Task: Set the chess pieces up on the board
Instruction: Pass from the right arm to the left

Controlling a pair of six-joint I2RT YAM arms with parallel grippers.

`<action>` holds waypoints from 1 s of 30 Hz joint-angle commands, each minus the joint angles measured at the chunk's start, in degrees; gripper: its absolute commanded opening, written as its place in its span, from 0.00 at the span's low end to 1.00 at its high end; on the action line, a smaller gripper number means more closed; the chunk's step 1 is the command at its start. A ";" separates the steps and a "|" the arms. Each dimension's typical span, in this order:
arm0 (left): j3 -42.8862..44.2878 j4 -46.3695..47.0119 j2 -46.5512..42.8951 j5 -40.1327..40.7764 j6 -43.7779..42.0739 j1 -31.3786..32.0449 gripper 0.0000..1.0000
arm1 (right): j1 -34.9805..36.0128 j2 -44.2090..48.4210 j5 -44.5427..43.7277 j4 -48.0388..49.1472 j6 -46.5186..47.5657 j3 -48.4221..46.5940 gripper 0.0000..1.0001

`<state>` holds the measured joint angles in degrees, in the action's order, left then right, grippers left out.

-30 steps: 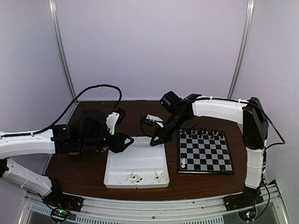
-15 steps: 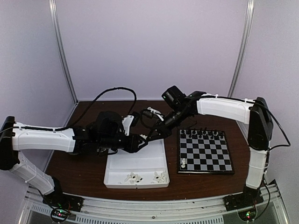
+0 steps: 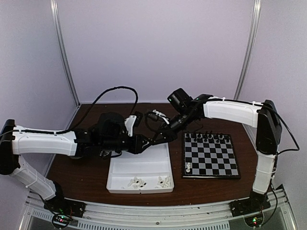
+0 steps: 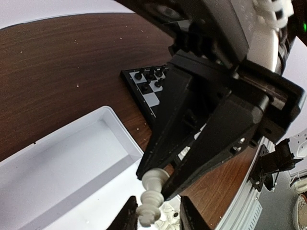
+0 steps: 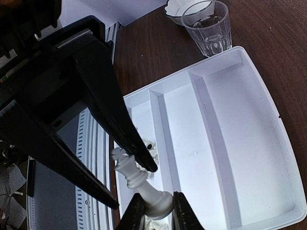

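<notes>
Tapering from a round base, the chess piece (image 5: 138, 182) is white.

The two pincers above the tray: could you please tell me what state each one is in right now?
Left pincer: open, straddling the white chess piece at its head, not clamped.
Right pincer: closed, holding that piece by its base.

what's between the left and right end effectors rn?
One white chess piece: base gripped by the right end effector, head between the left end effector's parted fingers. Both wrist views show it.
</notes>
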<state>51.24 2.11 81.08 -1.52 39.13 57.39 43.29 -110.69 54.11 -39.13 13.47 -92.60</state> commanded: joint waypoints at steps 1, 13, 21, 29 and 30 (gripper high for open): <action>-0.21 3.60 -1.51 3.58 0.80 0.20 0.28 | -0.13 1.98 1.48 1.08 -0.35 0.64 0.17; -1.15 5.37 -1.50 3.98 1.11 0.16 0.11 | -0.13 2.30 1.89 1.40 -0.40 1.11 0.17; 4.26 1.12 0.90 1.70 -2.04 0.17 0.04 | -3.17 6.65 0.82 -7.57 6.77 2.29 0.31; 23.39 -12.00 14.06 -5.11 -13.20 3.34 0.03 | -26.78 21.66 -0.59 -20.46 17.83 13.77 0.46; 26.44 -13.65 16.51 -5.77 -14.52 4.09 0.03 | -29.91 23.59 -1.71 -20.29 17.87 15.59 0.47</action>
<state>68.82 -5.45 90.98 -2.87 32.32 58.72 23.42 -93.89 55.07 -52.66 25.74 -82.41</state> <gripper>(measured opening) 0.120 0.461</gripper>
